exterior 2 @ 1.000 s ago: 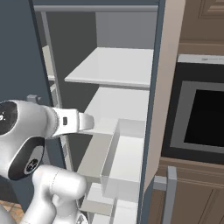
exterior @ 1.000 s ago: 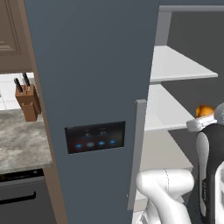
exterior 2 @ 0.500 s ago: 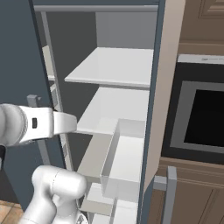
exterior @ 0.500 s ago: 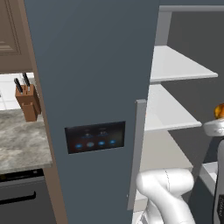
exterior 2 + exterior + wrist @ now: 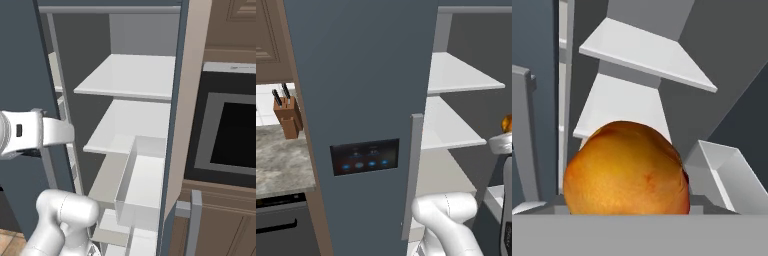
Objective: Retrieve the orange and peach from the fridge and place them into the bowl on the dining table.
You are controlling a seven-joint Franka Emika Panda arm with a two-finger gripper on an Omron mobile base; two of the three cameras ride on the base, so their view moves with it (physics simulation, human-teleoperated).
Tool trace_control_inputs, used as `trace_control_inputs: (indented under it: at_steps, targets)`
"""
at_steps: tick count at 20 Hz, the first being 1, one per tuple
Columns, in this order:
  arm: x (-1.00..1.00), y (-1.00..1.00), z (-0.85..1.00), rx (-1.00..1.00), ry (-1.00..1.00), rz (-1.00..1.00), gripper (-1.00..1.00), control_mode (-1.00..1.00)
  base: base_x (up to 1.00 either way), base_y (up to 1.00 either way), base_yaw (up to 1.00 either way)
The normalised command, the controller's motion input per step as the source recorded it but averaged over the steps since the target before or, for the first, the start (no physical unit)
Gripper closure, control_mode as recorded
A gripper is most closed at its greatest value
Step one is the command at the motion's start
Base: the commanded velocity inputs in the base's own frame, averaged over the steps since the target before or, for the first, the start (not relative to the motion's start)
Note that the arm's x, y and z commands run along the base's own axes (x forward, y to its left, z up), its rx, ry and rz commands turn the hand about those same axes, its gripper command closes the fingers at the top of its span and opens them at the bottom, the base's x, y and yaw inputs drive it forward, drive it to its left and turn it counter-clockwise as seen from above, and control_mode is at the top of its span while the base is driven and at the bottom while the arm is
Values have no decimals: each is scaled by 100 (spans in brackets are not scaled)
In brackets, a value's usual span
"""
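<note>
The hand grasps a peach, which fills the lower centre of the hand view; the fingertips are hidden behind the fruit. In the left base view a sliver of the peach shows at the right edge, mid-height, just above the white wrist.

Behind the fruit, the fridge stands open, with pale shelves stepping up toward the top of the hand view and a white door bin at lower right.

In the left base view the closed door fills the centre, with a dark panel of blue lights below the middle and a grey handle along its right edge. A knife block stands on the bench at mid-left.

In the right base view a dark oven sits at the right, beside the open compartment.
</note>
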Motion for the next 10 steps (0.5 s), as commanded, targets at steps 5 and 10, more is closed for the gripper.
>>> trace_control_inputs:
  at_steps: [5,10]
  targets:
    - [0,0,0,0,0,0,100,100,-24,0,0]
    - [0,0,0,0,0,0,100,100,-72,0,1]
